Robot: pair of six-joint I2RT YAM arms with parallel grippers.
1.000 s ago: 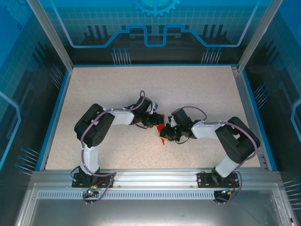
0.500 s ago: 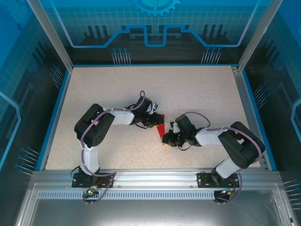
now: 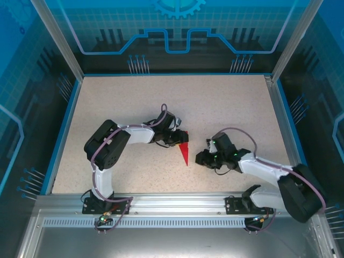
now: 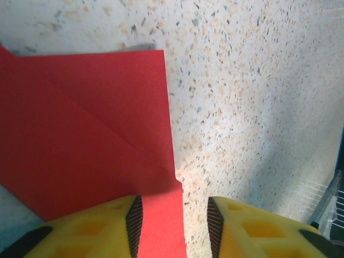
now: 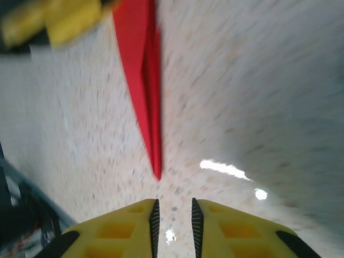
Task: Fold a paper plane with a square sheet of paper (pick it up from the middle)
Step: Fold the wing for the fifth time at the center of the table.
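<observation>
The square sheet of paper [image 3: 184, 151] is bright red and folded into a slim pointed wedge lying flat on the speckled table, its tip toward the near edge. My left gripper [image 3: 179, 138] sits at the wedge's wide far end. In the left wrist view its jaws [image 4: 174, 215] stand open, with a strip of the creased paper [image 4: 91, 145] lying flat between the fingers [image 4: 134, 220]. My right gripper [image 3: 200, 157] is to the right of the tip, apart from it. In the right wrist view the gripper [image 5: 173, 215] is slightly open and empty, and the paper [image 5: 145, 80] points at it.
The speckled table [image 3: 134, 102] has a blue raised border [image 3: 63, 134] and an aluminium rail [image 3: 172, 201] at the near edge, where both arm bases are bolted. The left gripper's yellow finger [image 5: 54, 21] shows blurred beside the paper's far end.
My right gripper has let go of the paper's tip and drawn back to the right, its jaws parting a little. The left jaws have widened slightly. The red wedge's tip now lies uncovered.
</observation>
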